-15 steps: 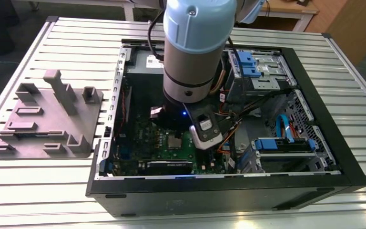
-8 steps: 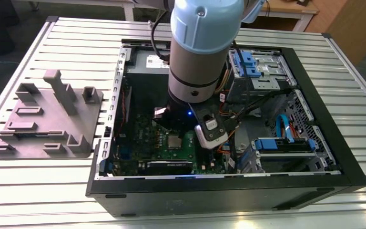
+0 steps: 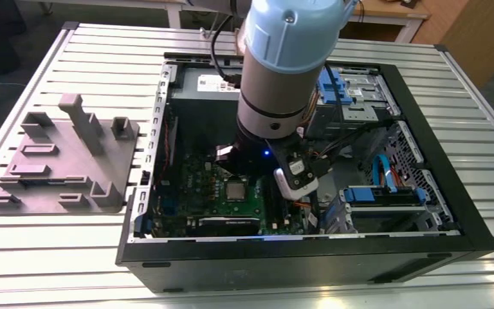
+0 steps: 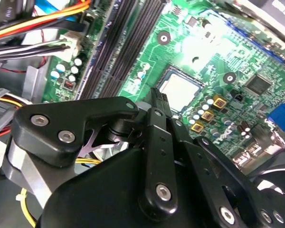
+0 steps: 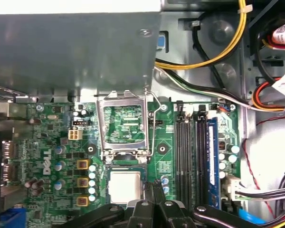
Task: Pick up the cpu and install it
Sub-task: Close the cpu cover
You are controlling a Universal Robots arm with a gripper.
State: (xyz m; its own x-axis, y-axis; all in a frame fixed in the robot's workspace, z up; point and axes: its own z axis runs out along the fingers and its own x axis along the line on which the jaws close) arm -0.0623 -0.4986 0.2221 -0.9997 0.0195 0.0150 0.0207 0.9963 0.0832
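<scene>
A: Since the cpu (image 5: 125, 186) lies flat in the socket (image 5: 126, 164), how would it handle?
B: Light, stiff, delicate, I'd judge; grip its edges. The gripper (image 5: 154, 186) hangs just beside the socket, fingers (image 5: 148, 194) together, empty

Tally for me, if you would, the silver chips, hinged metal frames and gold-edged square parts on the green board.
cpu: 1
hinged metal frame: 1
gold-edged square parts: 3
Total: 5
</scene>
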